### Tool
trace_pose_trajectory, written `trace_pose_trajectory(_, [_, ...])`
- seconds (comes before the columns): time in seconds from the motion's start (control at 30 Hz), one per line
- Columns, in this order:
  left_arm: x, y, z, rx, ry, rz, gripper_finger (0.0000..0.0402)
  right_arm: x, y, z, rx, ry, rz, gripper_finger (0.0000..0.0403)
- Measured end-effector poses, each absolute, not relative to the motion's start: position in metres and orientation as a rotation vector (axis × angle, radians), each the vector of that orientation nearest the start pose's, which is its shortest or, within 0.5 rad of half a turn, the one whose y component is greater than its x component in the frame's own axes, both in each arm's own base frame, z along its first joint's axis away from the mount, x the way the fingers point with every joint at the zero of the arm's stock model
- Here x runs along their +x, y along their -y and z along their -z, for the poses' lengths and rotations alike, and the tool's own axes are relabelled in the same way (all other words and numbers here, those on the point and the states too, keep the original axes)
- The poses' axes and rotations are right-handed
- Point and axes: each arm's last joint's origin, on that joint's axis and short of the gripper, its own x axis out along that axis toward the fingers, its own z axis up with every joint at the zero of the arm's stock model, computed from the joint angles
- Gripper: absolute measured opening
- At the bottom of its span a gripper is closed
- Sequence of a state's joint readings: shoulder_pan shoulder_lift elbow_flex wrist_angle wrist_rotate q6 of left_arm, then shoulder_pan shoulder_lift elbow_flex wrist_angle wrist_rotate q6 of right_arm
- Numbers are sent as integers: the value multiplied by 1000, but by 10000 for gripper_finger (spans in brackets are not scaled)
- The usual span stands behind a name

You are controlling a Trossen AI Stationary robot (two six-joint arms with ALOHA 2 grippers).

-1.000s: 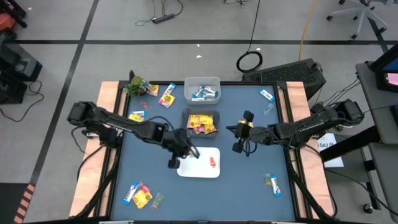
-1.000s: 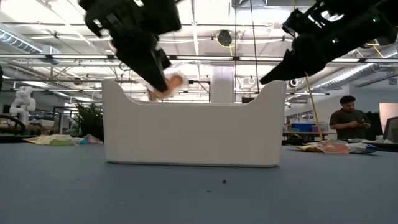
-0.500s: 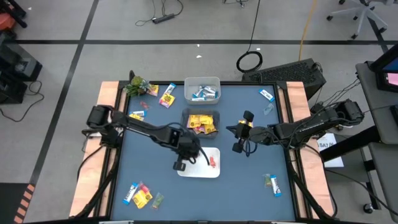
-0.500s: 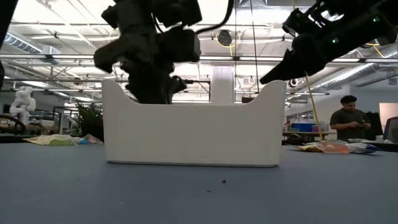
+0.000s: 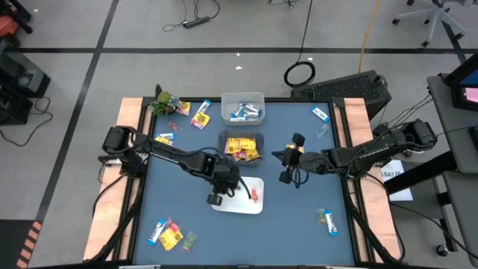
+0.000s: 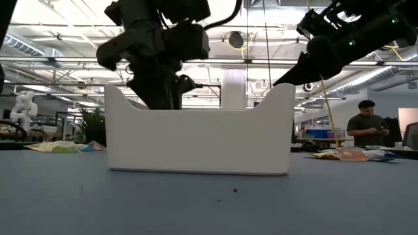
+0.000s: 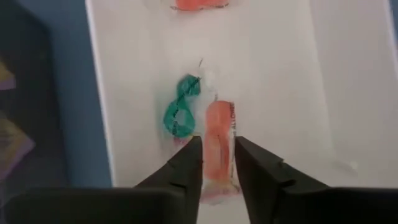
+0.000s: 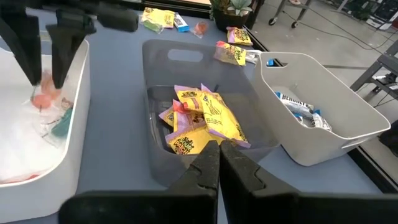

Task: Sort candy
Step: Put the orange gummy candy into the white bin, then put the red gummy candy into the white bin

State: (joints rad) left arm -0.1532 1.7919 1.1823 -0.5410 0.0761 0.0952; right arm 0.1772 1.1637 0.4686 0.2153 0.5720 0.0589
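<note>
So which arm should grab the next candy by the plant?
Probably the left. Its gripper hangs over the white bin, jaws parted, on the plant's side. The right gripper is farther away, jaws shut.

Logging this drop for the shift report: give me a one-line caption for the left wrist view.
Left gripper fingers part over an orange-pink candy beside a green candy in the white bin.

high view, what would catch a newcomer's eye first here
The left claw reaches down into the white bin near the table's middle, its fingers apart over an orange-pink candy lying beside a green one. Just behind it, a grey bin holds bright yellow packets, and a light grey bin at the far edge holds blue-and-white bars. The right claw waits shut to the right of the bins.
</note>
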Motion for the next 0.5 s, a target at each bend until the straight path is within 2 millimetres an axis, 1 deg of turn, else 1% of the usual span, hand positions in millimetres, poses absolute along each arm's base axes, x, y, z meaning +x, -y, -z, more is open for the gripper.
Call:
trace_pose_trajectory(0.17, [346, 55, -207, 132, -1103, 251, 137, 223, -24, -193, -120, -438, 400, 0])
trace_pose_trajectory(0.3, [341, 55, -228, 156, -1086, 249, 145, 223, -24, -192, -117, -443, 401, 0])
trace_pose_trajectory(0.4, [328, 59, -243, 213, -1106, 246, 145, 223, -24, -192, -116, -444, 401, 0])
trace_pose_trajectory(0.5, [310, 69, -254, 250, -1159, 271, 135, 223, -24, -192, -117, -446, 401, 0])
